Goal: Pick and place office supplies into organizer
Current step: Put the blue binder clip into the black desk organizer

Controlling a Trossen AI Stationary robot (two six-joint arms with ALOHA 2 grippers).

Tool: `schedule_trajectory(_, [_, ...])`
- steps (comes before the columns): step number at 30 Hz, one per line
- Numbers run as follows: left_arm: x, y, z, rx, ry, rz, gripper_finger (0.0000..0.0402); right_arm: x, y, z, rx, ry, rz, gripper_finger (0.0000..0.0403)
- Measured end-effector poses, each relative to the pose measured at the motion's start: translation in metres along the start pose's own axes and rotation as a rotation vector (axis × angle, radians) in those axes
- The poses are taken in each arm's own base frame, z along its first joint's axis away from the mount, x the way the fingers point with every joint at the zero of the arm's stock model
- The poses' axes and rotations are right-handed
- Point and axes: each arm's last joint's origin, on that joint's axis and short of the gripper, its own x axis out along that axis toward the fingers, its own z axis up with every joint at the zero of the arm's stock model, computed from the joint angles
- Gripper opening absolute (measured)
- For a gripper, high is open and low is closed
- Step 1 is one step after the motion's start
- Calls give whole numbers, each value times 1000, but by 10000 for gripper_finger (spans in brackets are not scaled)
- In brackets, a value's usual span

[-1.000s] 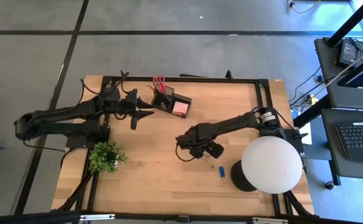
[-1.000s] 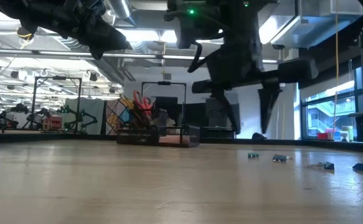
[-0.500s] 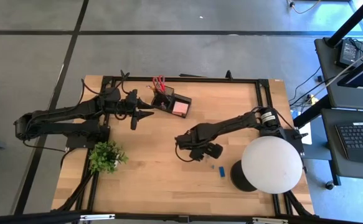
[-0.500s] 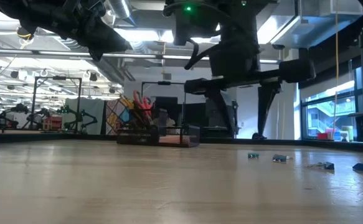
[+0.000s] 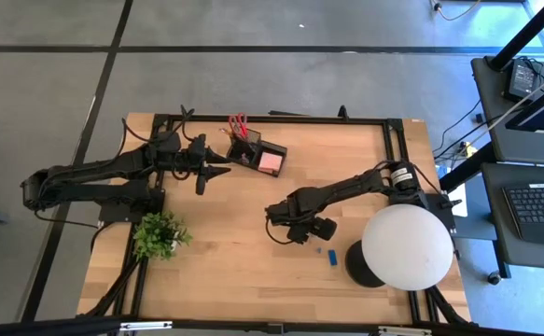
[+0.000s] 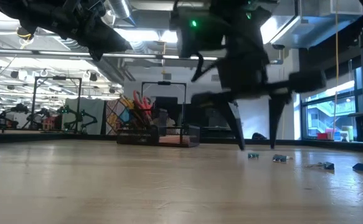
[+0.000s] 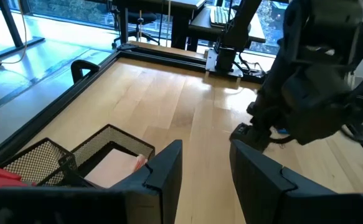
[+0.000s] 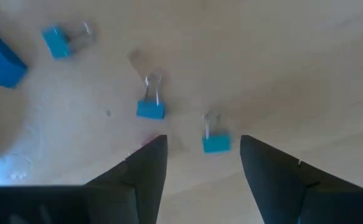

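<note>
While my right gripper (image 8: 197,163) hangs spread over the blue clip (image 8: 215,143) on the worktop (image 5: 244,271) right of centre, an off-centre descent could flick it away from the far-left organizer (image 5: 258,154).

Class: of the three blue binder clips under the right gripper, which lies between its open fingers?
The clip framed by the right gripper; the other two lie farther ahead, off to one side.

Two dark, jointed arms with black cables; a green light glows on one arm's housing
</note>
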Motion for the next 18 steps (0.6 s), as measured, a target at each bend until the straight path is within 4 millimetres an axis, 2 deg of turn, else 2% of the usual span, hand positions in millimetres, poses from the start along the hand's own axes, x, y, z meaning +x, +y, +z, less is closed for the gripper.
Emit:
schedule_trajectory(5, [0, 0, 0, 0, 0, 0, 127, 11, 2, -4, 4, 33, -23, 204])
schedule_trajectory(15, [0, 0, 0, 0, 0, 0, 127, 13, 0, -2, 3, 14, -58, 203])
schedule_trajectory(18, [0, 0, 0, 0, 0, 0, 127, 13, -1, -2, 3, 7, -67, 193])
